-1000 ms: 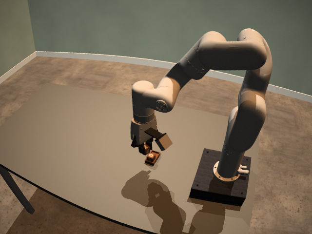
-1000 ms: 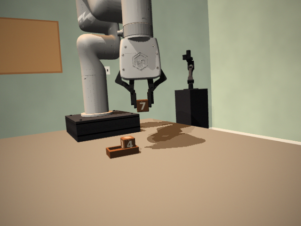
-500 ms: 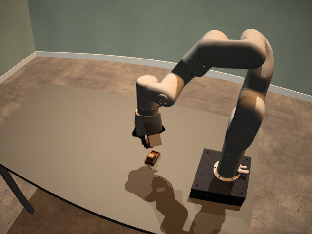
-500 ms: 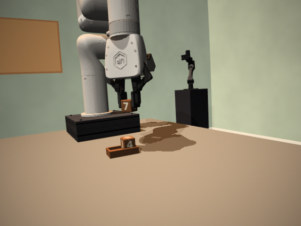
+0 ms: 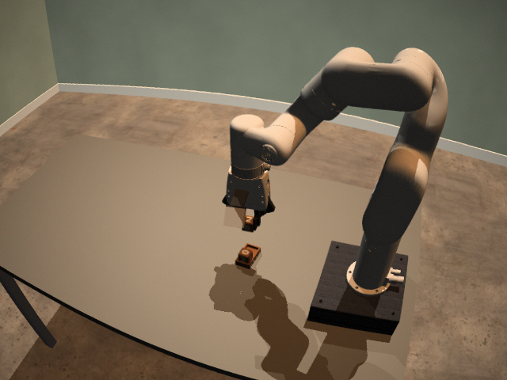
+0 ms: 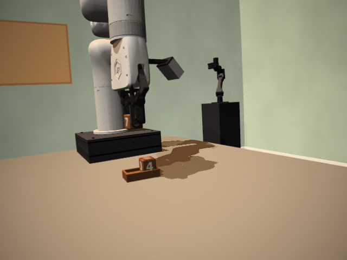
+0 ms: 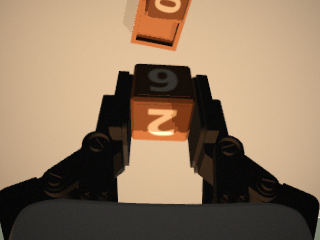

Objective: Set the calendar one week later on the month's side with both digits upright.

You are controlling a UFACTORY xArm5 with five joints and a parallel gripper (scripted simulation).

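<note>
Evidently the wooden digit cube (image 5: 249, 221) (image 6: 127, 121) (image 7: 161, 118) is clamped between the black fingers of the xArm Gripper (image 5: 249, 224) (image 6: 136, 122) (image 7: 161, 93), held in the air above the tabletop (image 5: 123, 204) (image 6: 196, 209) (image 7: 60, 100). It is orange-brown, with slightly rounded edges and pale numerals; the arm's shells are smooth and off-white.

The shallow rectangular tray (image 5: 242, 264) (image 6: 143, 176) (image 7: 155, 46), of reddish-brown wood, lies flat on the matte tan table. The second cube (image 5: 245, 253) (image 6: 147, 164) (image 7: 166, 7) sits at one end of it, leaving the other end vacant.

The exterior view alone gives the seated cube's 4 and the held cube's 7, though a finger covers much of the latter. The wrist view shows an inverted 2 and a 6-or-9 glyph there, and a 0 atop the seated cube.

The arm stands on a dark, grained base block (image 5: 327, 286) (image 6: 123, 149). Beyond are a small black arm (image 6: 219, 84) on a black pedestal (image 6: 221, 123) and a framed orange board (image 6: 33, 53).
</note>
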